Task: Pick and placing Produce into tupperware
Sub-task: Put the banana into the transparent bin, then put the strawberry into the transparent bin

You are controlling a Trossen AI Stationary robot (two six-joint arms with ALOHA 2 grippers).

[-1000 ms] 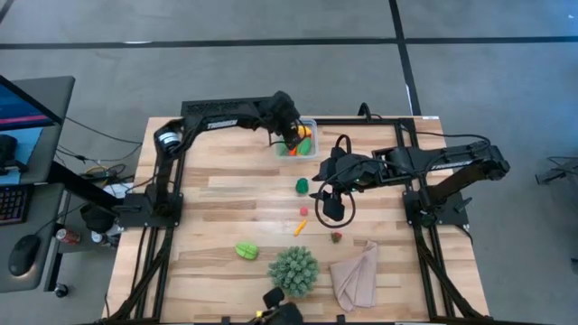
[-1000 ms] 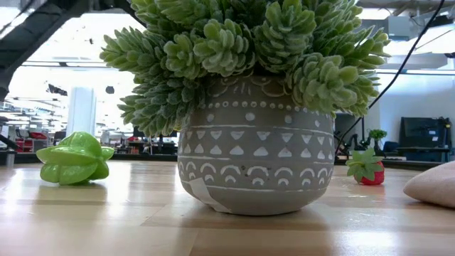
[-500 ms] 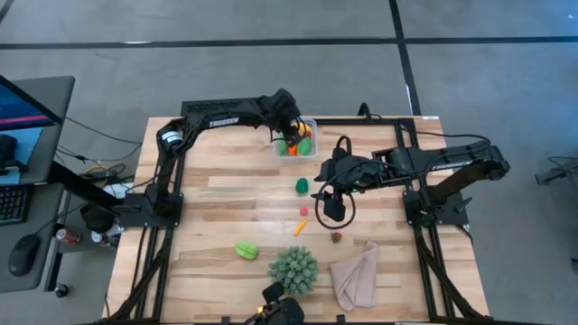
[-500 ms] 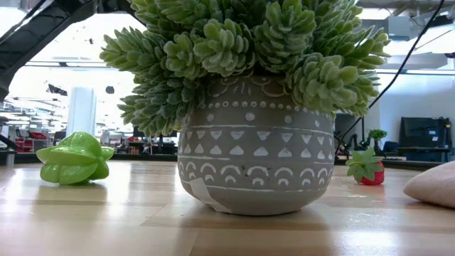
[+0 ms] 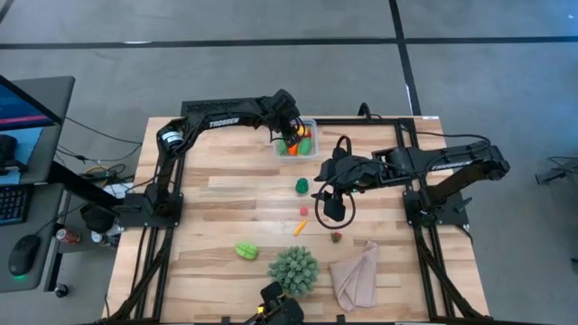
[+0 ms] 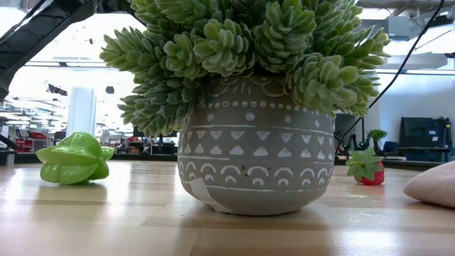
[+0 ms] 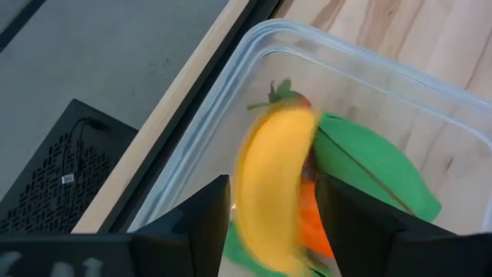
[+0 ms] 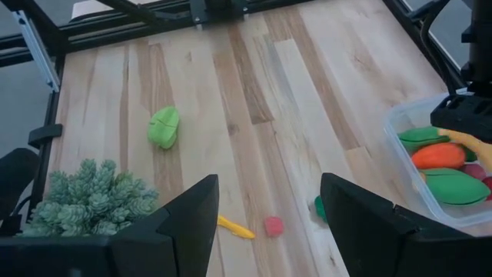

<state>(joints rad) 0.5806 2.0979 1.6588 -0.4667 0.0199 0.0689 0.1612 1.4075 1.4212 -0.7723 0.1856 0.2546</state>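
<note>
Since the earlier frame almost nothing has moved: the left arm has only shifted a little above the tupperware, and the right arm is staying where it was.

In the high view, the left end effector (image 5: 291,133) is hanging over the tupperware (image 5: 310,123) at the far edge of the surface (image 5: 217,217). The right end effector (image 5: 330,208) is waiting near the middle of the surface. A green piece (image 5: 302,185), a red piece (image 5: 303,211), a thin yellow piece (image 5: 299,228), a strawberry (image 5: 336,237) and a star fruit (image 5: 246,250) are lying loose on the wood. The plant (image 5: 294,269) and the cloth (image 5: 355,274) are sitting near the front edge.

In the low view, the plant's pot (image 6: 256,146) is filling the centre, with the star fruit (image 6: 73,158) on one side and the strawberry (image 6: 366,166) on the other.

In the left wrist view, the end effector (image 7: 269,231) is standing with its fingers apart, and a blurred banana (image 7: 275,192) is showing between them, over a green piece (image 7: 373,165) and an orange piece (image 7: 315,223) inside the tupperware (image 7: 192,131).

In the right wrist view, the end effector (image 8: 265,223) is also spread wide and is holding nothing. Beyond it the tupperware (image 8: 400,165) is already containing several pieces.
</note>
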